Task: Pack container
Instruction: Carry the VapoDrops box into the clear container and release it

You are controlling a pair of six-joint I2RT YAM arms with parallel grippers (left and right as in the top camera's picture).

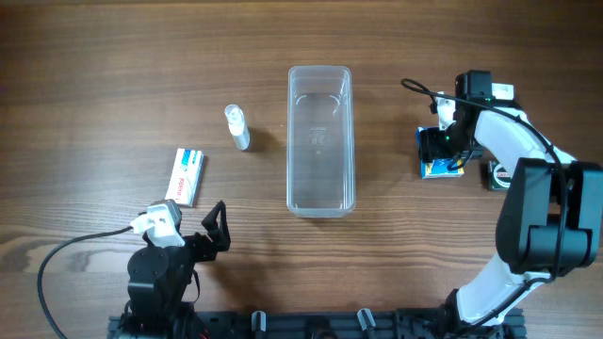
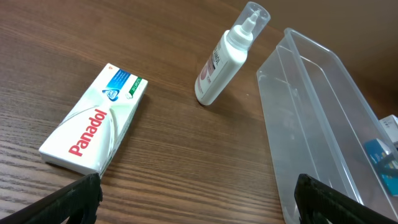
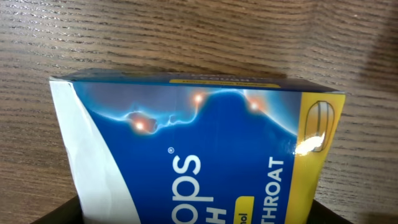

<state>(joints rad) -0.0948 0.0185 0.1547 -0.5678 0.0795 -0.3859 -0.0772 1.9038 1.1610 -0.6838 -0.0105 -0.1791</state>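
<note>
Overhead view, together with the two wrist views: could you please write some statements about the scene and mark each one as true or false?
1. The container is empty. True.
2. The Panadol box lies inside the container. False: it lies on the table, to the left of the container.
3. The left end effector is open and holds nothing. True.
4. The white bottle is to the right of the container. False: it is to the left, between the Panadol box and the container.
5. The right end effector is at a blue box printed with the word THROAT. True.
</note>
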